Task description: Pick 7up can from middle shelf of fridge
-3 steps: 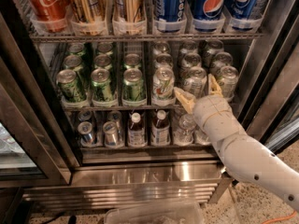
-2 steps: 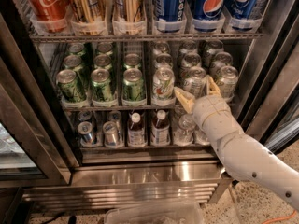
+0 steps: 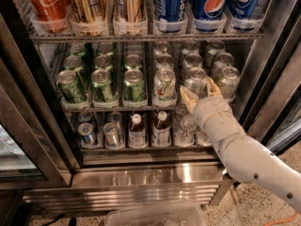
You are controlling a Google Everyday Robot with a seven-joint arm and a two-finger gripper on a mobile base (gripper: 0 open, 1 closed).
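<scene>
At the front edge of the middle shelf [image 3: 113, 108], toward its right end, the gripper [image 3: 201, 92] is hovering with its two tan fingers [image 3: 187, 98] spread apart, pinching nothing. The fingers are framing the lower part of a plain silver can [image 3: 195, 80] at the front of its lane; whether they are touching it cannot be told. The 7up can [image 3: 164, 84] is standing upright at the shelf's front edge, one lane to the left, just beside the nearer finger. Dark green cans [image 3: 102, 84] are filling the lanes toward the left edge. The white arm [image 3: 244, 154] is reaching in from the lower right, crossing over the fridge [image 3: 155, 173] base. Pepsi cans [image 3: 214, 4] are sitting on the rack above, small bottles [image 3: 137, 131] on the rack below.
</scene>
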